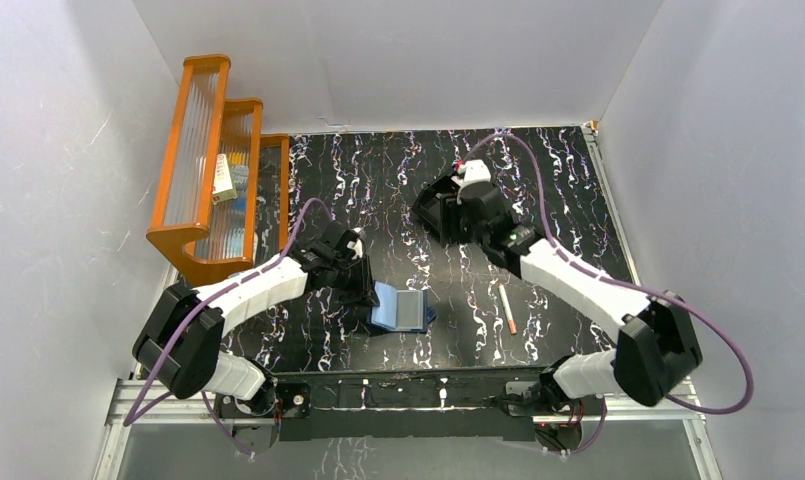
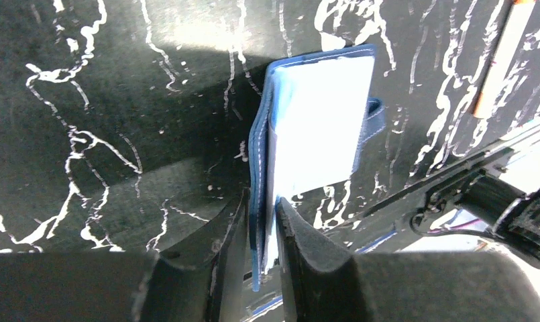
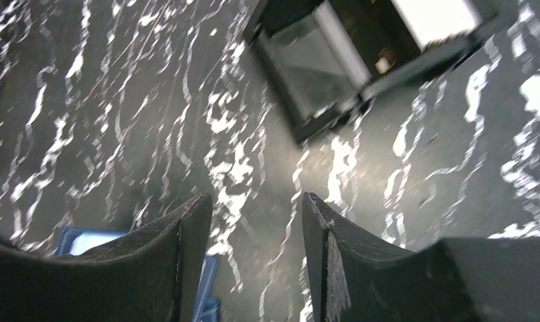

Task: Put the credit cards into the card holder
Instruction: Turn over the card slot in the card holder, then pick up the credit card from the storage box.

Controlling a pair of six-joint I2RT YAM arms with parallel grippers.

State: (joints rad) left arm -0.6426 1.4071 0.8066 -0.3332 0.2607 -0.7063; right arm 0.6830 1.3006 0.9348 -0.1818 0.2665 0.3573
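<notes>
The navy-blue card holder point(image 2: 320, 121) lies open near the table's front middle point(image 1: 403, 310), showing a pale inner face. My left gripper point(image 2: 261, 204) is shut on its near edge; in the top view it point(image 1: 363, 290) sits just left of the holder. In the right wrist view, a white card point(image 3: 438, 17) and a pale grey card point(image 3: 307, 64) lie in a black open-top box point(image 3: 381, 74). My right gripper point(image 3: 257, 201) is open and empty above the table, short of that box; in the top view it point(image 1: 443, 215) is at the table's middle back.
A thin pale stick with an orange tip point(image 1: 508, 308) lies right of the card holder and shows in the left wrist view point(image 2: 502, 60). An orange stepped rack point(image 1: 213, 170) stands at the back left. White walls enclose the black marbled table point(image 1: 538, 190).
</notes>
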